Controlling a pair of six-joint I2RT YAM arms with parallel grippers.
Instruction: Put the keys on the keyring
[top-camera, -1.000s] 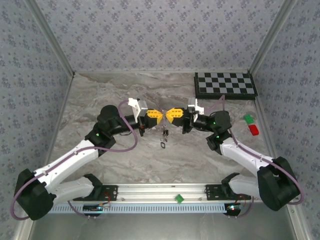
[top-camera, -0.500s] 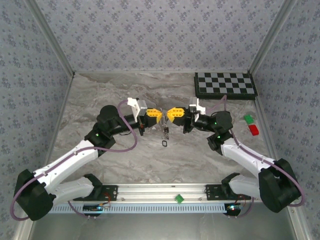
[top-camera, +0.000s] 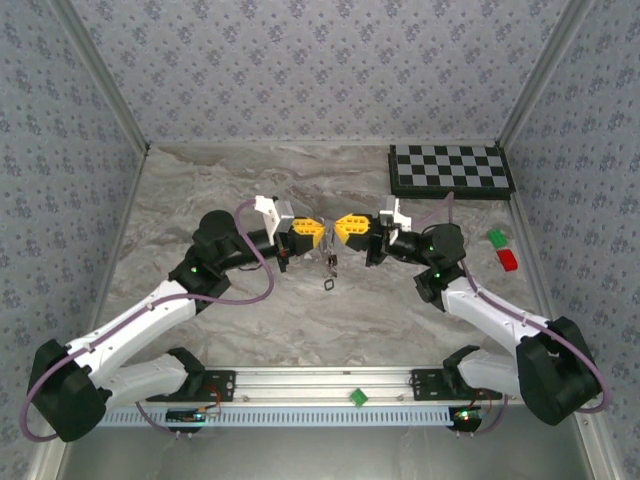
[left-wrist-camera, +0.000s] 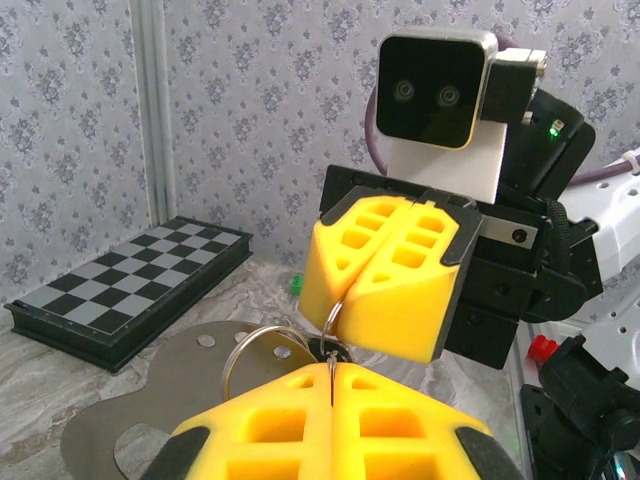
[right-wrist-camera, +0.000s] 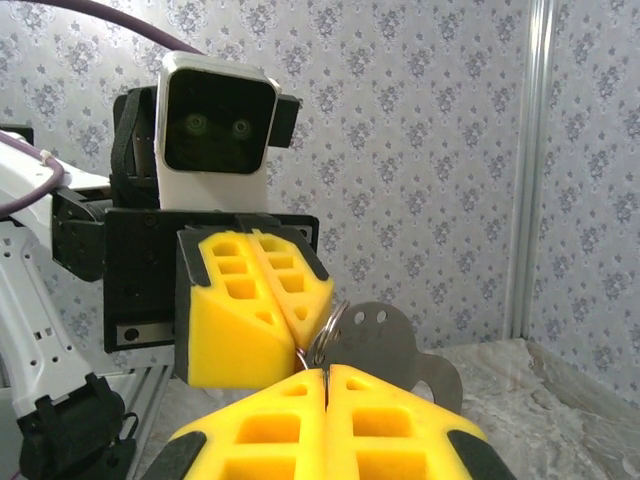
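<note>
Left fingers (top-camera: 308, 232) and right fingers (top-camera: 351, 228) meet tip to tip above mid-tabletop (top-camera: 250, 180), both clamped shut on keyring (right-wrist-camera: 325, 322). Metal tag (right-wrist-camera: 385, 345) hangs from it. Cannot confirm keys threaded (dark bits (top-camera: 330, 264) dangle below, too small); task likely unfinished.

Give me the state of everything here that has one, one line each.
left gripper: shut on the keyring.
right gripper: shut on the keyring.
keyring: pinched between both grippers, held off the table.
metal tag: appears to hang from the keyring, off the table.
small dark loop: hanging off the table under the grippers; key or ring, cannot tell.
chessboard: looks folded shut, lying flat.
</note>
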